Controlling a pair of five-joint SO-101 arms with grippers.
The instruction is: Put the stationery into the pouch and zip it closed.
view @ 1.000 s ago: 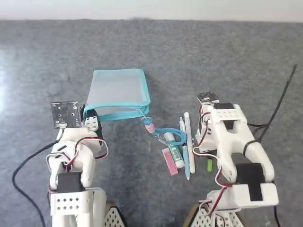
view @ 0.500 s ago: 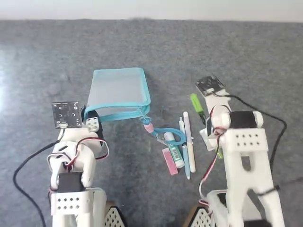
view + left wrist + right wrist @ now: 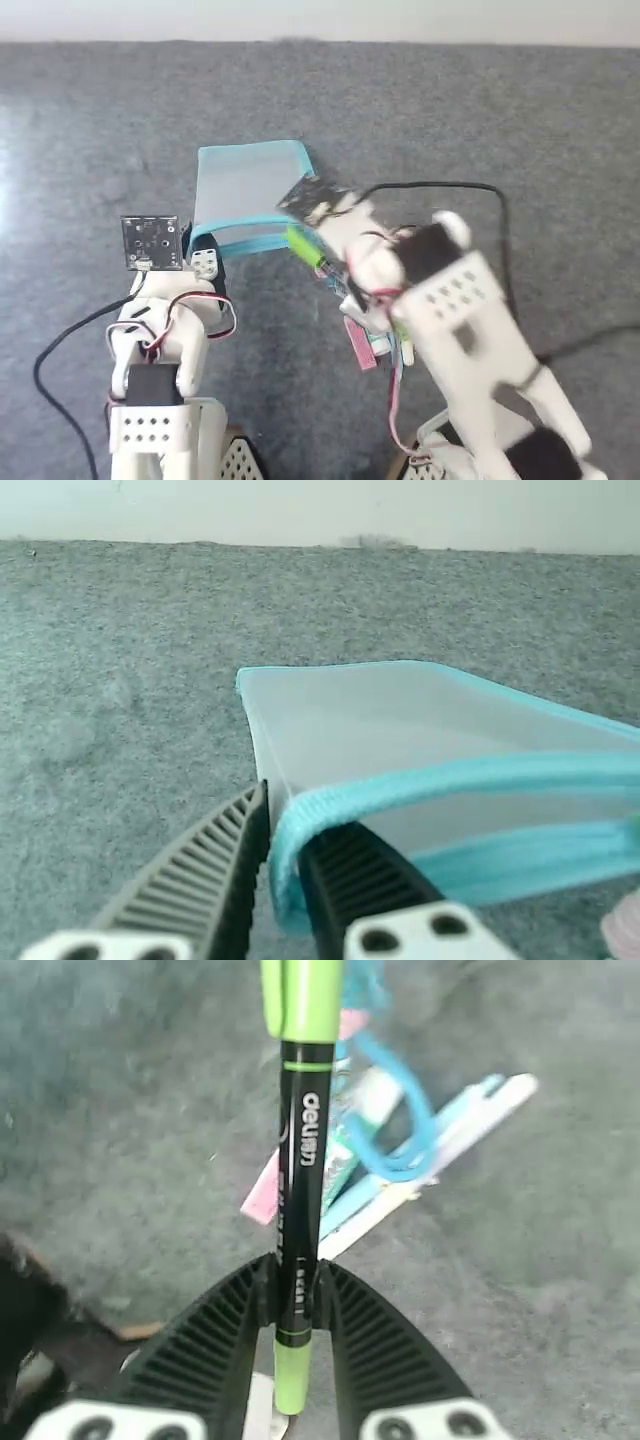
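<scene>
Pouch [image 3: 245,185]: translucent with teal edging, lying on the grey tabletop [image 3: 520,110], mouth facing the arms. Left end effector [image 3: 285,825]: pressed together on the pouch's teal zipper rim at one corner. Right end effector [image 3: 297,1278]: pinching a green-and-black pen [image 3: 300,1150] by its barrel, the green end near the pouch's open corner. Remaining stationery: pink eraser [image 3: 358,345], green-and-white glue stick and pale pens [image 3: 465,1110], piled loosely beside the pouch.
</scene>
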